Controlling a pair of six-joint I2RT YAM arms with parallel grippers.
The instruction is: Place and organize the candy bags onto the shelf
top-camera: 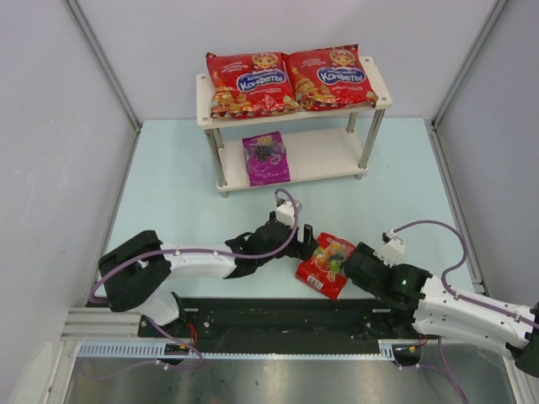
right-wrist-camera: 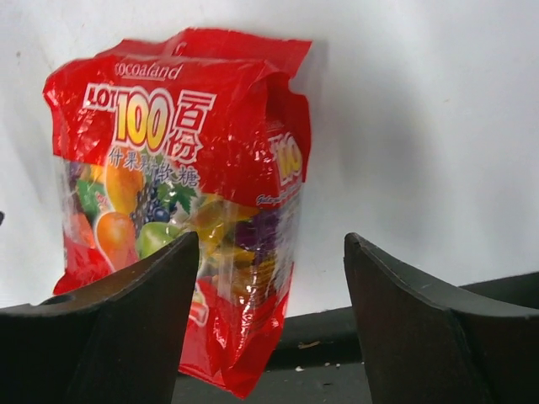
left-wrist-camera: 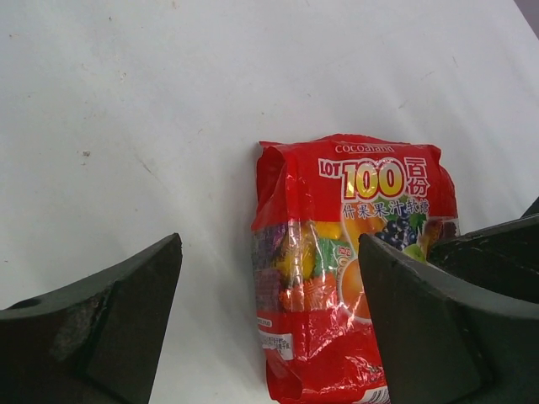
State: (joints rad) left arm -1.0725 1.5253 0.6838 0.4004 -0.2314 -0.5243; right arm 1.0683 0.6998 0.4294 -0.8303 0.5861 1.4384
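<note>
The small red gummy bag lies flat on the table near the front edge, between both grippers. It shows in the left wrist view and in the right wrist view. My left gripper is open just left of the bag, with one edge of the bag between its jaws. My right gripper is open at the bag's right side. Two large red bags lie side by side on the shelf's top board. The small purple bag lies on the lower board.
A black base rail runs along the near table edge, under the red bag's near corner. Grey walls close in the left, back and right. The lower shelf board has bare room right of the purple bag.
</note>
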